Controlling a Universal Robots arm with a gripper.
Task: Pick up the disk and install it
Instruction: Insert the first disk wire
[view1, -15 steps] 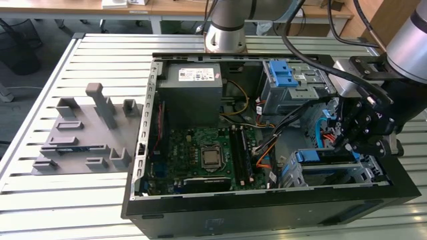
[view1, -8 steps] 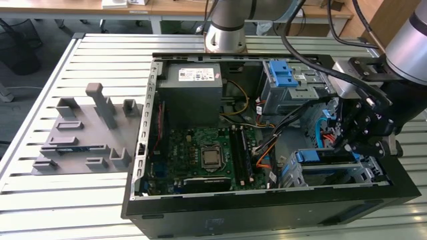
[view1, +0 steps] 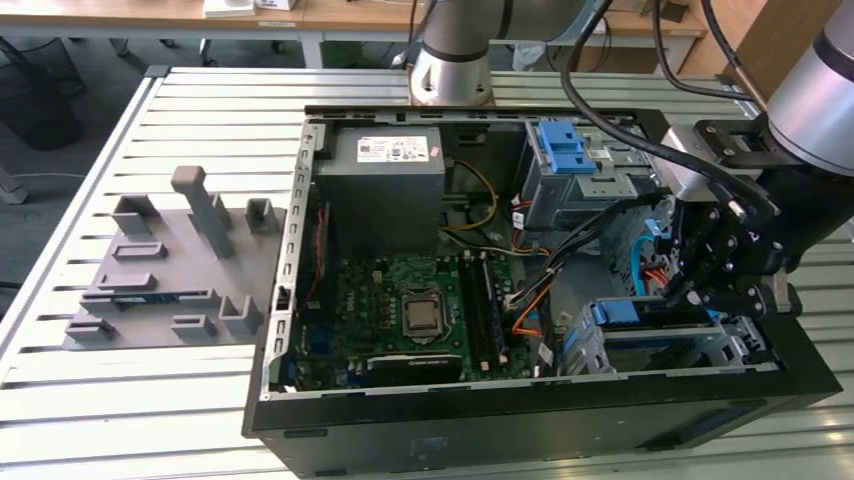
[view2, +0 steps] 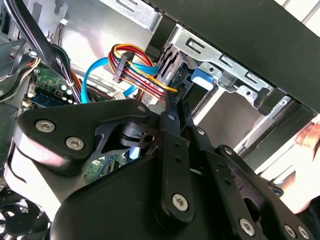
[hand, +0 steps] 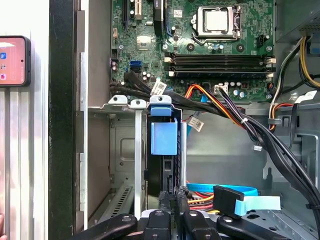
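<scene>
Black end effector (view1: 714, 262) inside open black computer case (view1: 534, 420), at exterior view's right; fingers pressed together against blue-railed black disk (hand: 165, 137) seated in metal drive cage (hand: 131, 150).

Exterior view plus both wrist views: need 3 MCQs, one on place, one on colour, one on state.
1. Where is the gripper in the exterior view?
A. Over the grey fixture
B. At the drive cage
C. Over the power supply

2. What colour is the tab on the cage in the first wrist view?
A. Red
B. Yellow
C. Blue

3. What state is the CPU socket in?
A. Bare, with no cooler on it
B. Under a cooler
C. Buried under cables

Key:
1 B: the gripper is down at the cage, in the case corner at the exterior view's right.
2 C: the tab is light blue.
3 A: the socket lies uncovered on the green board.
</scene>
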